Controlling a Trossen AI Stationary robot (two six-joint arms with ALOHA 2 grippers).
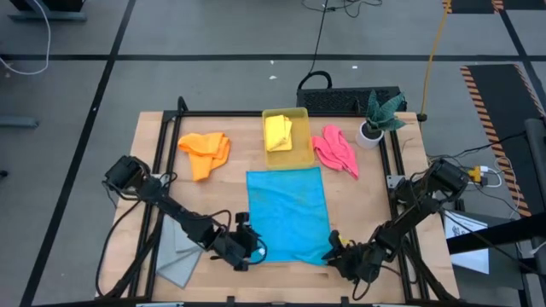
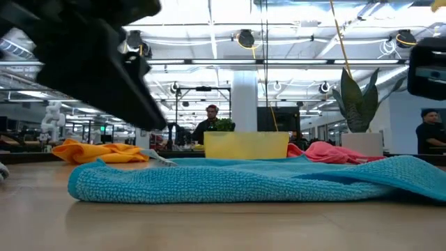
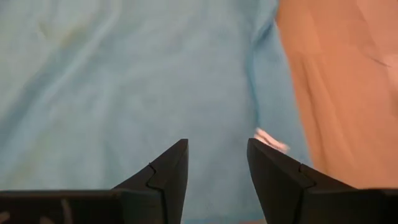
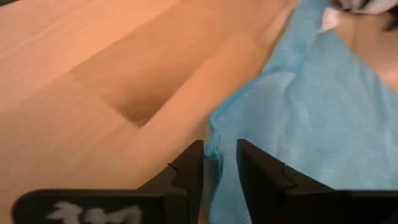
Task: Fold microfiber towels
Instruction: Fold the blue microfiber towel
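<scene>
The bright blue towel (image 1: 288,213) lies spread flat in the middle of the wooden table (image 1: 388,213). It is a little longer than wide, and its long axis runs from the near edge of the table, where the arms work, toward the yellow plastic bin (image 1: 299,156) at the far side. In the low view (image 2: 258,180) it is a flat, low sheet with slightly raised edges.

The left gripper (image 1: 253,247) is at the near left corner of this towel. In its wrist view the left gripper (image 3: 217,163) has its fingers apart with a clear gap, above the blue cloth and holding nothing.

The right gripper (image 1: 334,250) is at the near right corner. In its wrist view the right gripper (image 4: 221,165) has its fingers narrow, and the edge of the blue towel (image 4: 305,118) runs into the gap; I cannot tell if they pinch it.

The yellow towel (image 1: 278,132) is folded inside the bin. The orange towel (image 1: 205,151) lies bunched to the left of the bin, and the pink towel (image 1: 335,150) lies bunched to its right, with its long axis slanting toward the right edge. The light grey towel (image 1: 181,256) lies near the left front corner, partly under the left arm. A plant in a white pot (image 1: 375,122) stands at the far right corner.
</scene>
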